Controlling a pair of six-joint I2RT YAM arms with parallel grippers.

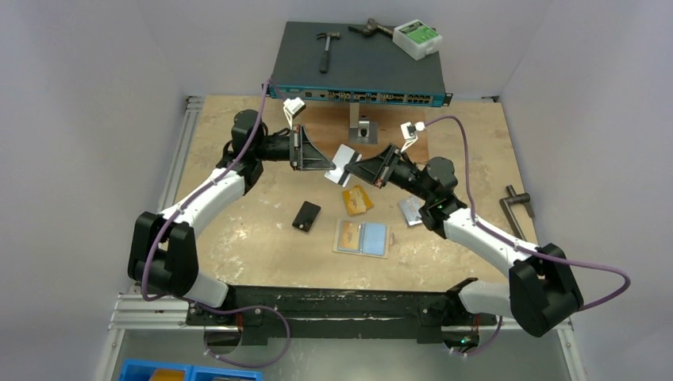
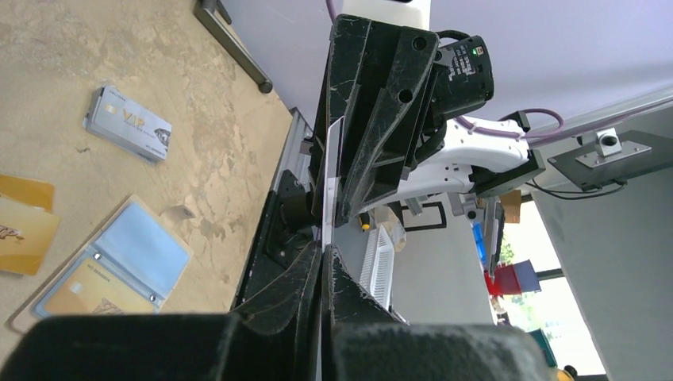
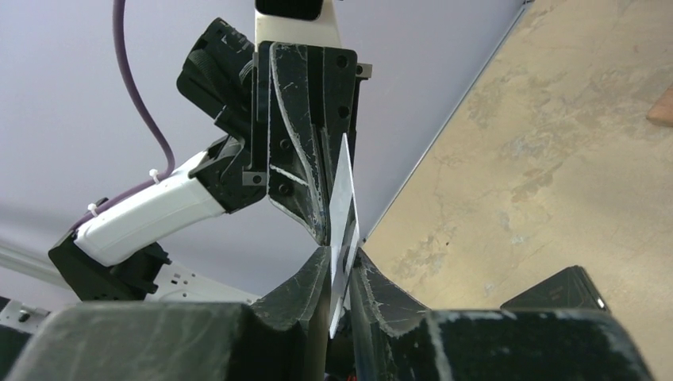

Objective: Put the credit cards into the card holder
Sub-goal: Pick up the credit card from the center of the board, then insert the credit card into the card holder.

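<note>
- Clenched tight, the left gripper point(image 1: 332, 165) pinches one edge of a silver-grey card point(image 1: 343, 157), which it holds in the air beyond the card holder point(image 1: 374, 236).
- Right gripper point(image 1: 351, 169) meets it tip to tip, and its fingers point(image 3: 305, 278) flank the opposite edge of the same card. Whether they press on the card or stand just off it cannot be told.
- From the right wrist the held card is seen almost edge-on and tilted, its lower end visible between the fingers. From the left wrist it is only a thin white line.
- Print on the held card is unreadable; a dark stripe runs along one edge.
- Card holder lies open and flat on the table, with an orange card point(image 1: 348, 235) in its left pocket and a clear bluish pocket on the right.
- Just beyond the holder lie two overlapping orange-yellow cards point(image 1: 356, 199), to their left a stack of black cards point(image 1: 306, 215), and to their right a stack of silver-grey cards point(image 1: 410, 210).
</note>
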